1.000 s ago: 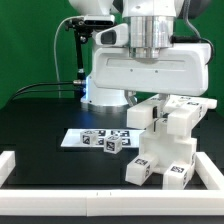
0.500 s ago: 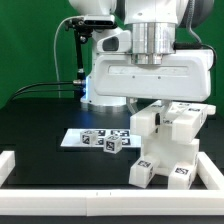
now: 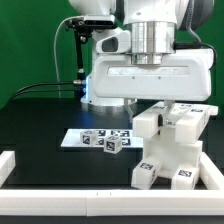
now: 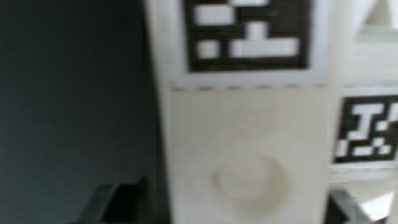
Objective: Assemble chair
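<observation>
The chair (image 3: 176,150) is a blocky, stepped white stack with black-and-white tags, standing at the exterior view's right near the front rail. My gripper (image 3: 150,106) hangs straight over its top block, and the fingers partly show below the wide white hand there. In the wrist view a white bar (image 4: 240,120) of the chair, tagged on its face, runs between my gripper's (image 4: 240,205) two dark fingers (image 4: 125,203). The fingers sit close on either side of the bar. The blur hides whether they touch it.
The marker board (image 3: 78,137) lies flat on the black table, left of the chair, with a small tagged white piece (image 3: 110,145) at its near edge. Low white border rails run along the front (image 3: 70,205) and left (image 3: 5,165). A black stand (image 3: 78,50) rises behind.
The hand has come down slightly. The chair stack has shifted a little toward the exterior view's right and stands squarer than a second ago.
</observation>
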`<state>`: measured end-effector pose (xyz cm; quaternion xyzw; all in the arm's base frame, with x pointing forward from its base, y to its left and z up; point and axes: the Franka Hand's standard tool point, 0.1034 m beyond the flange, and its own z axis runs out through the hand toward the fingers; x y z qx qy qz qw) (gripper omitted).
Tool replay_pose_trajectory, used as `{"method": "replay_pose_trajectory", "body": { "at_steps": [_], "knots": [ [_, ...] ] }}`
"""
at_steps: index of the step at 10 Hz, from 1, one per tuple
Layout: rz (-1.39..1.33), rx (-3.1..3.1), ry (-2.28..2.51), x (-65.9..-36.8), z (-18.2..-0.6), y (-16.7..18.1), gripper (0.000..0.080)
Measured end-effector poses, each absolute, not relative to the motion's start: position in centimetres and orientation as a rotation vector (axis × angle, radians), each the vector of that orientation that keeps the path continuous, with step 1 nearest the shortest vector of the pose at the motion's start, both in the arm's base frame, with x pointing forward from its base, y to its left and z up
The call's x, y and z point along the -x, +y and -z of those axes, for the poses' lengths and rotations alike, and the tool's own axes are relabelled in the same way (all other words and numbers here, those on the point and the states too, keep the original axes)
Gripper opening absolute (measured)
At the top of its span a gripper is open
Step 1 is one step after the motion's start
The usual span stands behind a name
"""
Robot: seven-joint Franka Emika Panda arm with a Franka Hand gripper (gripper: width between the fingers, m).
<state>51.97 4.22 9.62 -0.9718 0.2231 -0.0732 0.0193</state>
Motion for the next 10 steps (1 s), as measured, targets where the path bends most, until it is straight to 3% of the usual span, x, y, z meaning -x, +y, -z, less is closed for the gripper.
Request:
{"method": "replay_pose_trajectory", "body": {
  "at_steps": [1, 2, 10],
  "knots": [
    [0.216, 3.009, 0.719, -51.85, -9.47, 3.96, 0.0524],
    [0.215, 3.009, 0.714, -51.82, -9.45, 4.2, 0.061],
    [0.186, 3.019, 0.698, -51.39, -8.62, 3.92, 0.0649]
  ]
}}
